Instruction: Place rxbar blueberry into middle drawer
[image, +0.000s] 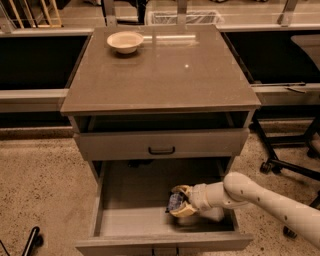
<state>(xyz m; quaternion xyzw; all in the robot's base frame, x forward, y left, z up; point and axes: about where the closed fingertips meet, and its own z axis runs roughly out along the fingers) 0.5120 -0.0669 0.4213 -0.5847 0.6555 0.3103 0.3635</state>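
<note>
Grey wood fills the nearest part of the scene: the front wall of the wide, deep grey wooden middle drawer (120, 222), pulled well out of its cabinet, with thin side walls and a paler flat floor.

Inside it, over the right half of the floor, sits the robot's two-finger gripper (178, 201). Its tan fingers (182, 189) are opening above and below the small flat snack bar in a glossy dark blue wrapper, the rxbar blueberry (173, 202). The bar is being let go within the drawer box, low over the floor. Whether it touches the floor cannot be told.

A smooth white robot arm (260, 197) reaches in from the right edge of the view, crossing over the drawer's right wall.

Speckled tan floor (40, 190) spreads to the left of the cabinet. On the right stands the dark wheeled base of a chair (280, 162).

Above the open drawer is the grey top drawer (115, 145), open only a little, with a small black handle (161, 150) at the middle of its front.

Over that lies the flat, glossy grey-brown cabinet top (165, 70). Near its far left corner stands a round cream bowl (125, 41).

Farthest back, beyond the cabinet, is a pale wire basket (185, 17).
</note>
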